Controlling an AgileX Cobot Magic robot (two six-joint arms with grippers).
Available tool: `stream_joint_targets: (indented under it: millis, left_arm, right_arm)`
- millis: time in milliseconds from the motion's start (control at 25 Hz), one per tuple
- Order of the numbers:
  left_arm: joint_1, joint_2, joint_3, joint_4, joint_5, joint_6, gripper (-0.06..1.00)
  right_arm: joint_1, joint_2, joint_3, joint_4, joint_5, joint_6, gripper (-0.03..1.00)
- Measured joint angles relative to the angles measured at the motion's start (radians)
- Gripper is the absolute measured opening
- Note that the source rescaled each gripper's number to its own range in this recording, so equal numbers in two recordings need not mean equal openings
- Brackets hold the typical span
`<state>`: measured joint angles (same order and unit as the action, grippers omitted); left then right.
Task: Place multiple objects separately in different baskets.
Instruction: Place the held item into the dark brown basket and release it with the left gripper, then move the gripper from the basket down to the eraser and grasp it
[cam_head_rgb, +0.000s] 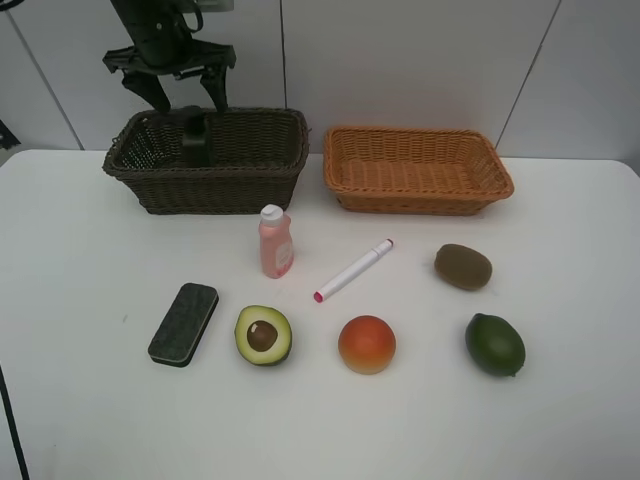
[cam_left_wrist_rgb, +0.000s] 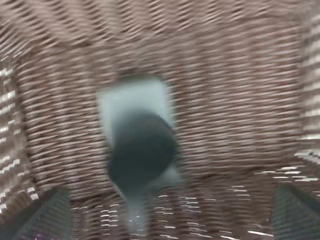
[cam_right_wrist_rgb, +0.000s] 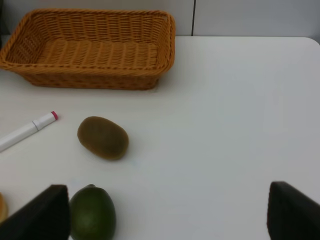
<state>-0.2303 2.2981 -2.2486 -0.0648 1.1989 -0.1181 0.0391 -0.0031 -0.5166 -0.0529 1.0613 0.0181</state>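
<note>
left gripper (cam_head_rgb: 183, 95) hangs over dark brown basket (cam_head_rgb: 220, 185), jaws spread wide, nothing between them; dark green pump bottle (cam_head_rgb: 197, 138) sits inside the basket straight below the gap, clear of both fingers; left wrist view is motion-blurred, bottle (cam_left_wrist_rgb: 140, 150) is only a dark smear on the weave under the jaws, so cannot tell if it is upright or tilted; light orange basket (cam_head_rgb: 418, 200) is off to the side of the left jaws, just beside the dark one, not touching; remaining items lie on the white table (cam_head_rgb: 80, 250) beyond the dark basket's wall, all well apart from the left jaws: pink bottle (cam_head_rgb: 275, 242) upright and nearest of them, marker (cam_head_rgb: 352, 270) lying slanted, black eraser (cam_head_rgb: 184, 323), halved avocado (cam_head_rgb: 264, 335) cut face up, orange-red fruit (cam_head_rgb: 367, 344), kiwi (cam_head_rgb: 463, 267), lime (cam_head_rgb: 495, 344); right gripper (cam_right_wrist_rgb: 167, 215) shows only in its own wrist view, jaws wide apart and holding nothing, bare table in the gap; lime (cam_right_wrist_rgb: 92, 215) shows just inside the gap, close to one finger, cannot tell if touching; kiwi (cam_right_wrist_rgb: 103, 137) a bit ahead of that same finger, apart from the lime; marker tip (cam_right_wrist_rgb: 27, 129) further out on that side, beside the kiwi, not touching it; light orange basket (cam_right_wrist_rgb: 90, 80) well ahead of the right jaws, nothing visible in it
</note>
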Motion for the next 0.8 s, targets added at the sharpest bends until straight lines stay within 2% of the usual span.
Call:
stream_joint_targets:
  millis: [120, 240, 320, 560, 800]
  left_arm:
    - [-0.012, -0.081, 0.000, -0.020, 0.001, 0.000, 0.99]
    - [-0.012, -0.205, 0.089, -0.022, 0.001, 0.006, 0.99]
    - [-0.012, -0.302, 0.208, -0.027, 0.000, 0.019, 0.99]
    - [-0.012, -0.661, 0.705, -0.054, -0.002, 0.040, 0.99]
    - [-0.012, -0.896, 1.082, -0.053, -0.002, 0.049, 0.99]
  right_arm:
    - [0.000, 0.000, 0.000, 0.000, 0.000, 0.000, 1.00]
    - [0.000, 0.000, 0.000, 0.000, 0.000, 0.000, 1.00]
    - [0.000, 0.000, 0.000, 0.000, 0.000, 0.000, 1.00]
    - [0.000, 0.000, 0.000, 0.000, 0.000, 0.000, 1.00]
    - [0.000, 0.000, 0.000, 0.000, 0.000, 0.000, 1.00]
